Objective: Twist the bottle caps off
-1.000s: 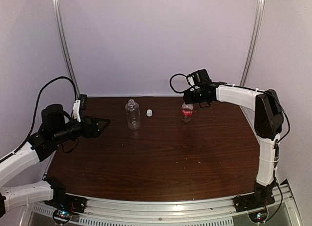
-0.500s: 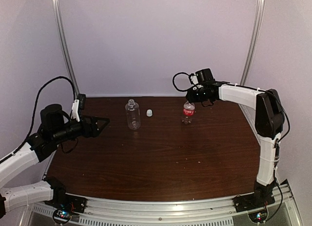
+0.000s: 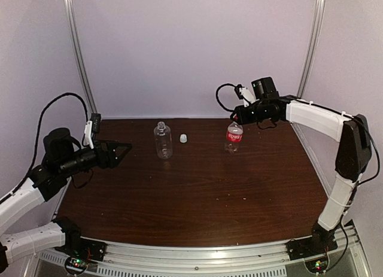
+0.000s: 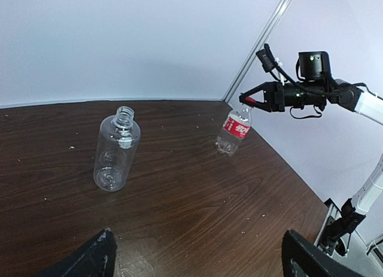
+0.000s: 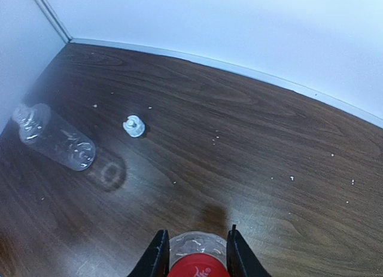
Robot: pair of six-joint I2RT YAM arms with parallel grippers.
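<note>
My right gripper [image 3: 239, 115] [image 5: 198, 248] is shut on the red cap [image 5: 198, 270] [image 4: 248, 103] of the red-labelled bottle [image 3: 233, 136] [image 4: 234, 128]. The bottle hangs tilted from the jaws, its base at or just above the table. The plain bottle [image 3: 163, 141] [image 4: 116, 150] [image 5: 55, 145] stands upright with its neck bare. Its white cap [image 3: 183, 137] [image 5: 134, 126] lies on the table between the two bottles. My left gripper [image 3: 124, 149] [image 4: 200, 256] is open and empty, hovering left of the plain bottle and pointing towards it.
The dark wooden table [image 3: 197, 193] ends at a white back wall and side walls. A metal rail [image 3: 197, 253] runs along the near edge by the arm bases. Small white crumbs dot the table.
My right gripper closed on the red cap and moved right and slightly up, carrying the bottle's top with it. The left arm drew back a little to the left.
</note>
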